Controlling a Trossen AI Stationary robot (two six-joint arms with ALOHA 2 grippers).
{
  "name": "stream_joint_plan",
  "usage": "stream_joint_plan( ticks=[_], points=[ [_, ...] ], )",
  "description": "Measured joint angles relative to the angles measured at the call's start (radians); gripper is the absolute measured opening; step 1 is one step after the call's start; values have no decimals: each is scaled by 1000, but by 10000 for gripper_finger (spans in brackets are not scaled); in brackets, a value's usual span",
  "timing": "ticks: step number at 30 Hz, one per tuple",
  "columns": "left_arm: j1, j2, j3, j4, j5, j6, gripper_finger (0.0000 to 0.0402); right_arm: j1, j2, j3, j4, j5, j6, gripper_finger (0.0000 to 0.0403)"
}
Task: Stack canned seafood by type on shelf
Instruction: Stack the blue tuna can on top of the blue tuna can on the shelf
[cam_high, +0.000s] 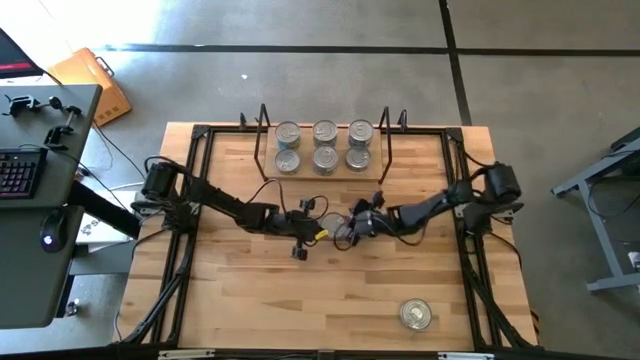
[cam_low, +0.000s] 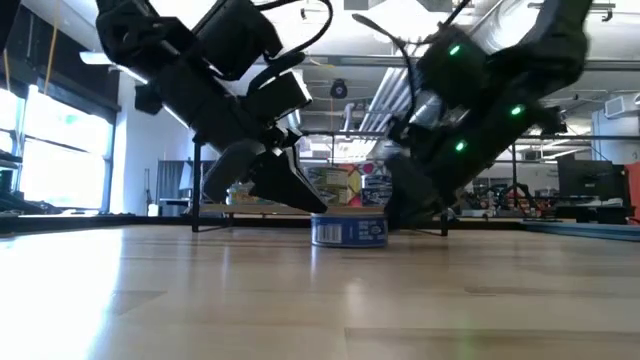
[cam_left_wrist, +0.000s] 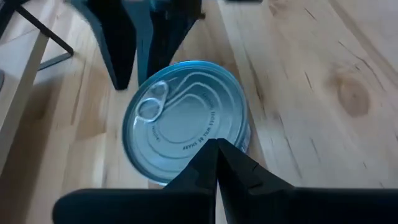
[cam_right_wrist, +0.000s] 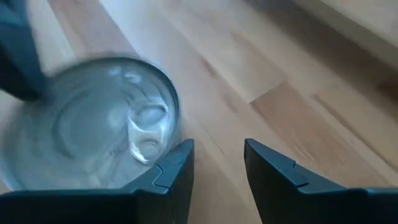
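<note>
both arms meet over one tin (cam_high: 335, 224) at mid-table, in front of the shelf (cam_high: 322, 172). the left gripper (cam_left_wrist: 216, 147) is closed, its tips resting at the tin's rim. the right gripper (cam_right_wrist: 217, 163) is open with nothing between its fingers, just beside the tin. to do this well, the right should straddle the tin before closing while the left steadies it. count: six tins (cam_high: 324, 145) on the shelf, one between the grippers, one gold-topped tin (cam_high: 415, 314) near the front edge.

Bright ceiling lights overhead; the tin (cam_right_wrist: 93, 124) blurs in the right wrist view.
</note>
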Motion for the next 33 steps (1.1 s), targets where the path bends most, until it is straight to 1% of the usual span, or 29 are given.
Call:
stream_joint_plan(
  ticks=[2,4,7,9,11,14,16,19,23,25,27,29,31,33],
  points=[
    [12,-2,-8,24,4,1,0,-28,33,20,-3,-76,-44,135],
    [25,-4,-10,29,13,10,0,-38,47,34,-16,-139,-55,135],
    [44,-4,-11,37,7,60,0,-19,41,46,-60,-160,-26,135],
    [56,-4,-12,50,-14,97,0,9,24,46,-108,-176,2,135],
    [64,-1,-11,69,-66,128,0,48,2,47,-148,-209,30,135],
    [64,-16,-14,48,-146,159,0,121,-24,46,-176,-245,43,135],
    [55,-30,-14,37,-155,168,0,166,-31,46,-173,-245,39,135],
    [31,-72,-15,6,-154,169,0,225,-31,44,-168,-193,29,135],
    [-3,-113,-14,-34,-153,169,0,268,-24,44,-166,-36,30,135],
    [-17,-119,-14,-40,-153,167,0,269,-16,44,-136,17,-32,135],
    [-27,-120,-14,-43,-148,160,0,257,-9,44,-103,52,-144,135],
    [-32,-120,-13,-76,-117,143,0,223,-6,44,-83,86,-218,135],
    [-35,-120,-13,-121,-67,101,0,161,-6,44,-87,113,-212,135],
    [-34,-120,-13,-164,-18,44,0,87,-6,44,-97,115,-150,134]
  ],
)
